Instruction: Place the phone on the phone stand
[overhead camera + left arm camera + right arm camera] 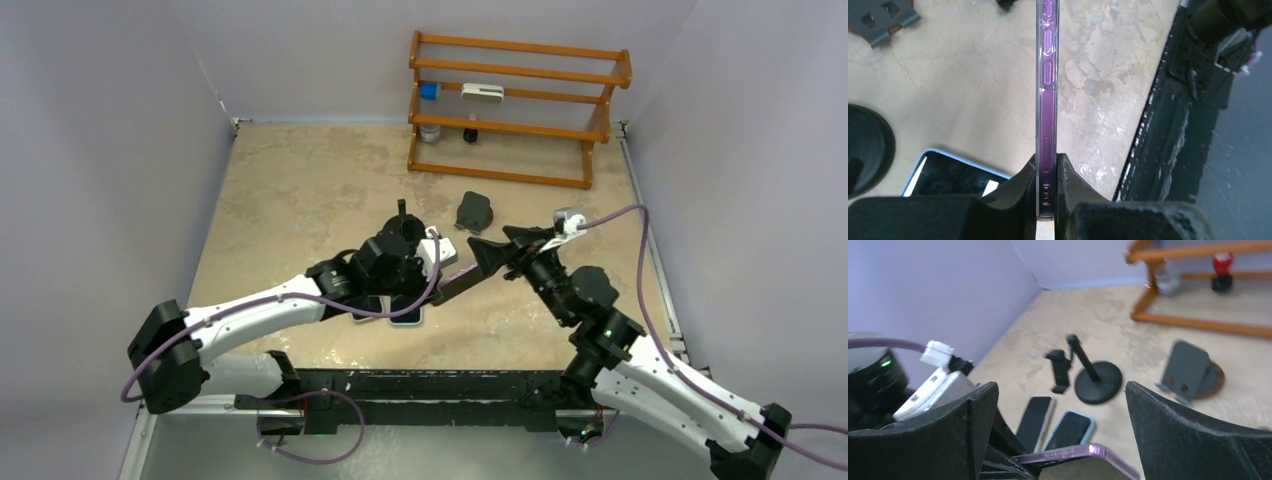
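Observation:
My left gripper (405,262) is shut on a purple-edged phone (456,284) and holds it edge-on above the table; in the left wrist view the phone (1047,90) stands upright between my fingertips (1048,172). My right gripper (488,256) is open, its jaws wide on either side of the phone's free end (1088,460), not touching it. A grey phone stand (473,212) sits behind both grippers and also shows in the right wrist view (1187,370). A black stand with a round base (1098,381) and a clamp lies near it.
A blue-cased phone (407,317) and a pale-cased phone (1035,415) lie flat on the table under my left gripper. A wooden rack (515,105) with small items stands at the back. Walls close in on the left and right sides. A black rail (1168,115) runs along the near edge.

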`<state>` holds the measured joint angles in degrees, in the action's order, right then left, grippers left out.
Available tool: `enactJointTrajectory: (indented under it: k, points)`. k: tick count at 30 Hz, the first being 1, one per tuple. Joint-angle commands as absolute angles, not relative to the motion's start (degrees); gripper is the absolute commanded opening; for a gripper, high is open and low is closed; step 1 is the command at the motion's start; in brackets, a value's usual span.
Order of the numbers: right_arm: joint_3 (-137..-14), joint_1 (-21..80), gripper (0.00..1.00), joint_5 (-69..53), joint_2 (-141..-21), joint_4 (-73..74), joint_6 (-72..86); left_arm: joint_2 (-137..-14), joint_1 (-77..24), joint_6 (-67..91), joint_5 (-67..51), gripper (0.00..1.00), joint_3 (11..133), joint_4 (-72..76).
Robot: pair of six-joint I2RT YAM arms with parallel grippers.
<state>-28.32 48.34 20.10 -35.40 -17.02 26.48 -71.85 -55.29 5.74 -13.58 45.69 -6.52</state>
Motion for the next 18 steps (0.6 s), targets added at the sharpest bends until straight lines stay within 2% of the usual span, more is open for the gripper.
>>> enactJointTrajectory:
  k: [1, 7, 12, 14, 18]
  points:
    - [-35.5, 48.1, 0.99, 4.0, -33.0, -15.1, 19.0, -66.9, -53.2, -5.3, -20.7, 0.00, 53.9, -18.4]
    - [-45.2, 48.1, 0.99, -11.3, -35.9, -3.8, 13.4, -65.6, -49.3, -9.4, -27.8, 0.00, 63.6, -35.9]
    - [-47.7, 48.1, 0.98, -15.4, -34.9, 1.9, 11.8, -60.4, -46.9, -11.8, -31.0, 0.00, 67.5, -41.6]
    - [-48.3, 48.1, 0.99, -13.2, -35.2, 4.1, 10.4, -59.1, -46.5, -12.6, -33.2, 0.00, 69.6, -43.4]
    - [-47.0, 48.1, 0.97, -15.5, -35.9, 3.4, 10.7, -56.9, -46.5, -12.5, -38.6, 0.00, 71.4, -43.1]
